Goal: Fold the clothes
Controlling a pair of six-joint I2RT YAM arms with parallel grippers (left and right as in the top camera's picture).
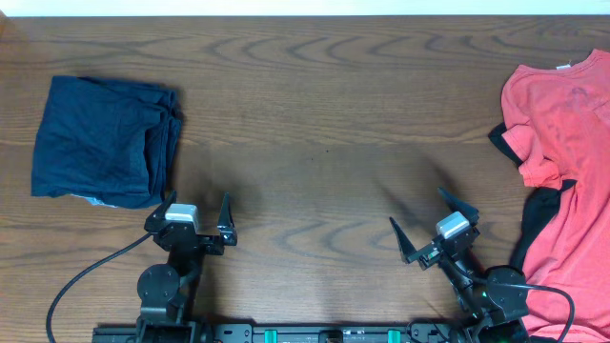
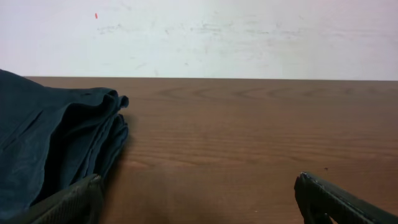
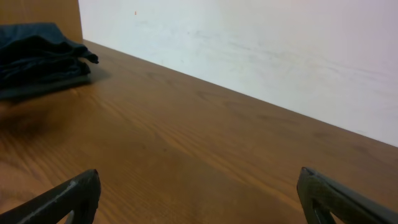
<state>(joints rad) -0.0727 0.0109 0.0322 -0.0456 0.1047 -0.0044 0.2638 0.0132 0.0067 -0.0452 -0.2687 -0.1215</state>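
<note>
- Overhead view: the left gripper [image 1: 200, 197] is sitting at the near edge of the wooden table [image 1: 315, 124] with its two fingers spread wide, holding nothing.
- The right gripper [image 1: 416, 206] is standing the same way at the near right, angled toward the table's middle, with its jaws gaping as wide and empty.
- A navy garment [image 1: 100, 138] is lying folded in a rough square at the far left of the table, its near corner just beside the left gripper's outer finger; whether they are touching cannot be told.
- A coral-red T-shirt [image 1: 567, 143] is sprawling unfolded along the right edge, running out of frame, with a black garment [image 1: 534, 214] showing beneath it near the sleeve.
- A faint darker patch on the T-shirt's chest is showing as a blur, and a small pale tag [image 1: 564, 68] at the collar is too small to read.
- Left wrist view: the left gripper [image 2: 199, 180] is framing bare wood between its dark fingertips, with the navy garment [image 2: 50, 143] bunching up at the left.
- Right wrist view: the right gripper [image 3: 199, 174] is pointing across open tabletop toward a white wall [image 3: 249, 50], with the navy garment [image 3: 37, 53] lying well away at the far left.
</note>
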